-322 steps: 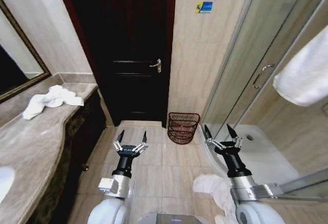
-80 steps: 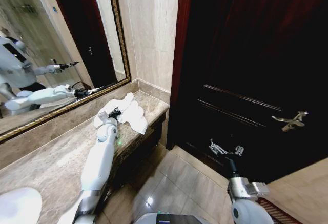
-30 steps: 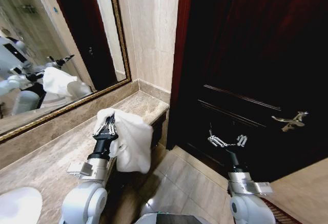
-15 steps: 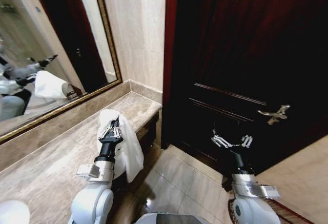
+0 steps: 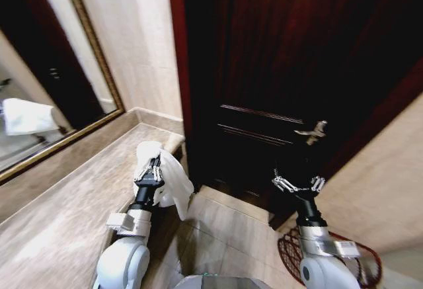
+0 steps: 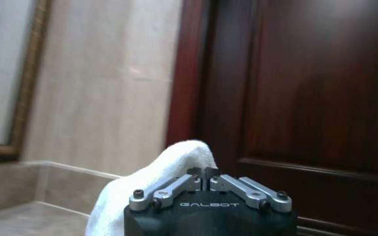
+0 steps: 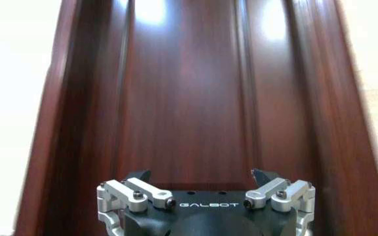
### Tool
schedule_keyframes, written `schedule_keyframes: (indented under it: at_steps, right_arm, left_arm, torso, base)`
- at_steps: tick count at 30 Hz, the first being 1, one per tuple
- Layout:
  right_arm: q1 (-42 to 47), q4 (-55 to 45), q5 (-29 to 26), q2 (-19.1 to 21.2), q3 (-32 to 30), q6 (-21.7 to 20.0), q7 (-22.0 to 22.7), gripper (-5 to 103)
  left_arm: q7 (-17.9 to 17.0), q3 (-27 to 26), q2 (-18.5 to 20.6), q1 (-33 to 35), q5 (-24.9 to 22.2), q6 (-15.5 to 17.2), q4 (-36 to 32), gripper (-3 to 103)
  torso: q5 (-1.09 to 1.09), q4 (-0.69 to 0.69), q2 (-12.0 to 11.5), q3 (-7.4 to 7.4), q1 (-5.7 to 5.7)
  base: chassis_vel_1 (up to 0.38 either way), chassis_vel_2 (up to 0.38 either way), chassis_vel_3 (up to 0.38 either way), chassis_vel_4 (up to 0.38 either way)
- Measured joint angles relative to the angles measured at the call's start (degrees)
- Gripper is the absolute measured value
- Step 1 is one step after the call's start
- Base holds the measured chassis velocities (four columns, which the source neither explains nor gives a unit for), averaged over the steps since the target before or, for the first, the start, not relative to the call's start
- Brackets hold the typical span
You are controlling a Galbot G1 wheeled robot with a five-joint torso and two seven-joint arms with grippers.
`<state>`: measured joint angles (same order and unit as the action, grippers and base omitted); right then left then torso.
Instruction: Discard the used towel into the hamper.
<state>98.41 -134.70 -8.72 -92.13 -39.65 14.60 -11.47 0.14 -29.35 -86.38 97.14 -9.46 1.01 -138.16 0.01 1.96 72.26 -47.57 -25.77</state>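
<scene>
Dark wooden door between beige tiled walls.

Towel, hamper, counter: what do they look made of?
Towel, held in the left gripper: soft white cloth, likely terry; it drapes in folds.
Hamper: reddish-brown openwork, probably coated wire; thin rings, see-through.
Counter: polished stone, maybe marble; beige veining, glossy reflections.

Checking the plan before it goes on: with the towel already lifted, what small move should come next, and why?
Probably keep turning right toward the hamper. The left pincer is shut on the towel beside the counter, while the hamper sits low behind the open right pincer.
</scene>
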Motion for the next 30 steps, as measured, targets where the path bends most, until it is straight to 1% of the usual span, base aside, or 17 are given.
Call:
schedule_keyframes:
  at_steps: [1, 6, 7, 8, 9, 13, 18, 30]
  right_arm:
    - [-0.08, 0.10, 0.00, 0.00, 0.07, 0.09, 0.15, 100]
    - [-0.32, 0.50, -0.08, -0.01, 0.15, 0.58, 1.53, 100]
    - [-0.35, 0.61, -0.12, -0.02, -0.28, 1.75, -0.30, 100]
    - [-0.35, 0.61, -0.12, -0.02, -0.28, 1.75, -0.30, 100]
    - [-0.49, 0.61, 0.04, -0.02, -0.49, 2.37, -1.68, 100]
    - [-0.89, 0.89, -0.17, -0.01, -0.34, 2.62, -2.70, 100]
    - [-1.31, 0.94, -0.70, -0.02, -0.39, 2.53, -2.85, 100]
    - [-0.37, -0.44, -0.60, -0.01, -0.13, 1.05, -2.13, 100]
  left_arm:
    - [0.02, 0.59, 0.01, 0.17, -0.48, -0.01, -0.01, 2]
    - [0.43, 1.29, 0.04, 0.11, -1.06, 0.09, 0.03, 2]
    - [0.37, 1.49, 0.09, -0.02, -1.54, 0.41, 0.33, 2]
    - [0.37, 1.49, 0.09, -0.02, -1.54, 0.41, 0.33, 2]
    - [0.32, 1.62, 0.13, -0.11, -1.76, 0.58, 0.66, 2]
    - [0.51, 1.87, 0.13, -0.42, -1.82, 0.59, 1.38, 2]
    - [0.52, 2.29, 0.24, -0.69, -2.68, 1.67, 1.09, 2]
    - [1.48, 2.03, 0.40, -1.50, -2.59, 1.86, 1.21, 2]
  torso:
    - [0.00, 0.02, 0.00, 0.00, 0.00]
    - [0.00, 0.01, 0.00, 0.00, 0.00]
    - [0.00, 0.01, 0.00, 0.00, 0.00]
    - [0.00, 0.01, 0.00, 0.00, 0.00]
    - [0.00, 0.01, 0.00, 0.00, 0.00]
    - [0.00, 0.01, 0.00, 0.00, 0.00]
    - [0.01, 0.01, 0.00, 0.00, 0.00]
    - [0.00, 0.01, 0.00, 0.00, 0.00]
  base:
    - [-0.111, -0.093, -0.107, -0.106]
    - [-0.124, -0.122, -0.129, -0.119]
    - [-0.140, -0.124, -0.112, -0.133]
    - [-0.140, -0.124, -0.112, -0.133]
    - [-0.157, -0.149, -0.138, -0.133]
    - [-0.141, -0.122, -0.132, -0.130]
    - [-0.125, -0.131, -0.118, -0.119]
    - [-0.127, -0.124, -0.125, -0.131]
